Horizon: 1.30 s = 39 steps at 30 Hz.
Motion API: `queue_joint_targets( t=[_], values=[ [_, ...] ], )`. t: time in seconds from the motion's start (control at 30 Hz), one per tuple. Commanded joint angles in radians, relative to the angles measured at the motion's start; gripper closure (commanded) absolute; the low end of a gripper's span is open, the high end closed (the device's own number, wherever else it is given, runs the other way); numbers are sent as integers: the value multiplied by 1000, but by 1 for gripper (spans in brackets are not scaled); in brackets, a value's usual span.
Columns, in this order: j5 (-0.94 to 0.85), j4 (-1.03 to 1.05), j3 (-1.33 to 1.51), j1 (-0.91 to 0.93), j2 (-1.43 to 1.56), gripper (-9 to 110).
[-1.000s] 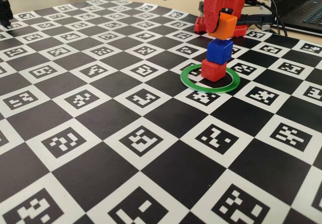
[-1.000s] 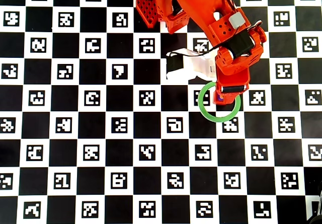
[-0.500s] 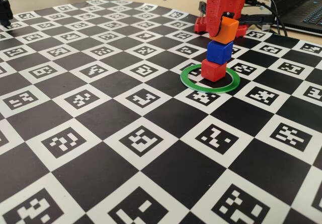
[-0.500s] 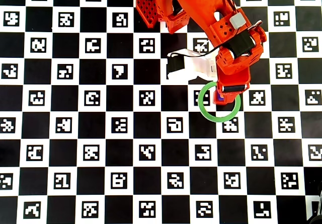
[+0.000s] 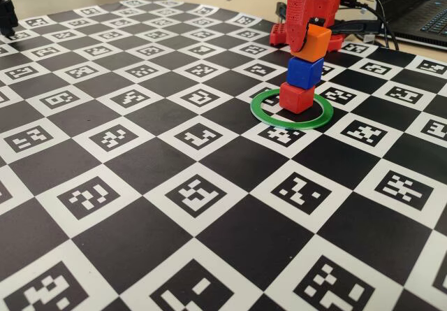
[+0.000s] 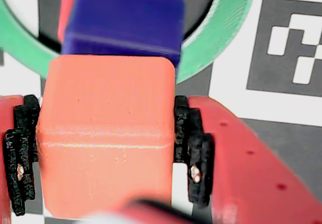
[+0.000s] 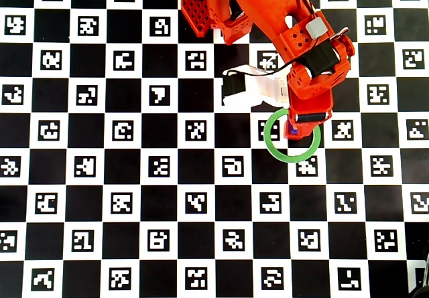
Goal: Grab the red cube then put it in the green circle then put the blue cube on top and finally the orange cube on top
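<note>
We are seeing the gripper (image 6: 105, 148) clamping the orange cube (image 6: 105, 133) in the wrist view, black pads (image 6: 193, 148) pressing both its sides, jaws only as wide as the cube. In the fixed view the gripper (image 5: 312, 42) is coming down from above, and the orange cube (image 5: 311, 42) is sitting tilted over the blue cube (image 5: 305, 71); we cannot tell whether the two are touching fully or a thin gap is left on one side.

Directly below the gripper, the blue cube is resting on the red cube (image 5: 297, 97), which is standing inside the green ring (image 5: 265, 112). The stack is sitting toward the far side of the ring, not centred.

In the wrist view the blue cube (image 6: 126, 25) is showing just beyond the orange one, and only a sliver of the red cube (image 6: 70, 7) is peeking out past it at the top left. The green ring (image 6: 221, 43) is cut off by the frame edges, and the bottom edge is blurred by something close to the lens.

In the overhead view the arm is hiding almost the whole stack: only a small bit of the blue cube (image 7: 293, 131) is showing under the gripper (image 7: 305, 125), the orange and red cubes are not visible, and the upper part of the green ring (image 7: 281, 154) is covered. The checkered marker board (image 5: 140, 185) is lying under everything.
</note>
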Motion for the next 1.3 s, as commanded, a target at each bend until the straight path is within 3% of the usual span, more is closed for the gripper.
queue_joint_targets(
  t=[0.0, 0.17, 0.4, 0.97, 1.27],
  values=[
    [8, -14, 0, -9, 57, 93],
    [6, -18, 3, -9, 63, 78],
    [6, -12, 0, -9, 74, 68],
    [-12, 153, -187, 41, 133, 66],
    [-192, 193, -229, 202, 249, 73]
  ],
)
